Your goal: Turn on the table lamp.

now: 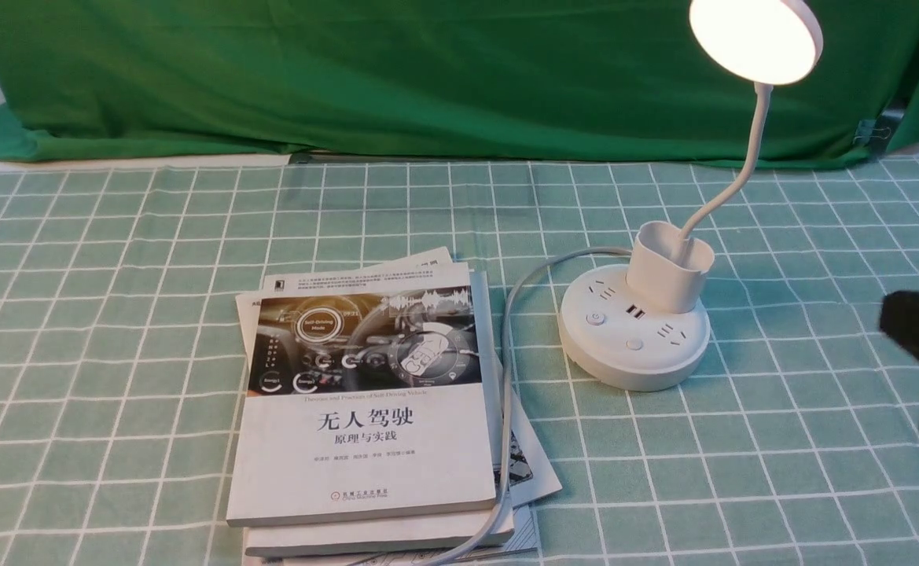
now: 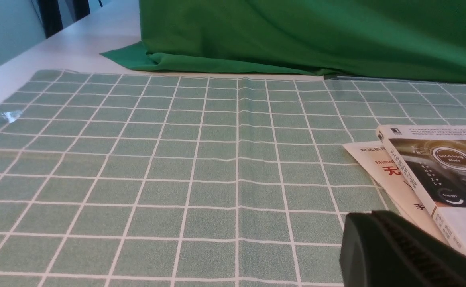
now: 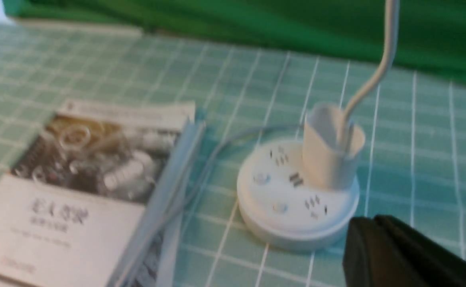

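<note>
The white table lamp stands right of centre on the checked cloth, and its flat disc head [image 1: 755, 38] glows brightly. Its thin neck [image 1: 748, 149] curves down into the small cup holder [image 1: 667, 275] on the round puck base [image 1: 634, 358], which carries sockets and two buttons [image 1: 595, 318]. My right gripper [image 1: 890, 318] hovers to the right of the base, apart from it, shut and empty. The blurred right wrist view shows its fingertips [image 3: 370, 223] together just beside the base [image 3: 292, 203]. My left gripper [image 2: 370, 219] is shut on nothing, low over the cloth near the books; the front view does not show it.
Several stacked books [image 1: 365, 409] lie left of the lamp, also seen in the left wrist view [image 2: 436, 171]. The lamp's grey cable [image 1: 510, 354] runs along their right edge toward the table front. A green cloth backdrop [image 1: 428, 71] closes the far side.
</note>
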`<state>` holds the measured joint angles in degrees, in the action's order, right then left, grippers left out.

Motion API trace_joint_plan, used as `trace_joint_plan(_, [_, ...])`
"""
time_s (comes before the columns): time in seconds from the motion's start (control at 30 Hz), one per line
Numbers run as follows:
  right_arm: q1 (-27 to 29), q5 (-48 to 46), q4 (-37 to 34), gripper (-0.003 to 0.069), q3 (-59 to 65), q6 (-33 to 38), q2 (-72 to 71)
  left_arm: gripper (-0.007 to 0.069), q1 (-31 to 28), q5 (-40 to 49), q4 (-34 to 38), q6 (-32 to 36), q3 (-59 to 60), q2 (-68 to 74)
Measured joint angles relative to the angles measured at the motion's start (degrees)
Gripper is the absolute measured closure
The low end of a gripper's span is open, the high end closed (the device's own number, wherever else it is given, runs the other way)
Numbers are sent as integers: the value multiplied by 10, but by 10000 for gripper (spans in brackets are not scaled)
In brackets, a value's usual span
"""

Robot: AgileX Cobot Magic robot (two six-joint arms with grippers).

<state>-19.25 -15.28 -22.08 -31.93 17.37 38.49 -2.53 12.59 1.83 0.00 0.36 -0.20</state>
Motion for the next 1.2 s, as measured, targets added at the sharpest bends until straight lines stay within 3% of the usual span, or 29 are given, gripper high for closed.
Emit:
trace_joint_plan(0.13, [0,-9,24,603,1,0,-98,603,0,0,0,0,0,0])
trace_joint_plan(0.37, [0,-108,75,586,9,3,-224,603,0,0,0,0,0,0])
trace_joint_plan(0.6, [0,-66,112,564,76,-3,-312,603,0,0,0,0,0,0])
trace_joint_plan(0.7, [4,-12,141,553,124,-37,-340,603,0,0,0,0,0,0])
trace_joint_plan(0.73, [16,15,182,549,158,-77,-357,603,0,0,0,0,0,0])
trace_joint_plan(0.83, [70,42,216,540,211,-146,-382,603,0,0,0,0,0,0])
trace_joint_plan(1.07, [223,83,228,522,299,-186,-383,603,0,0,0,0,0,0])
trace_joint_plan(1.2, [246,104,229,517,321,-195,-383,603,0,0,0,0,0,0])
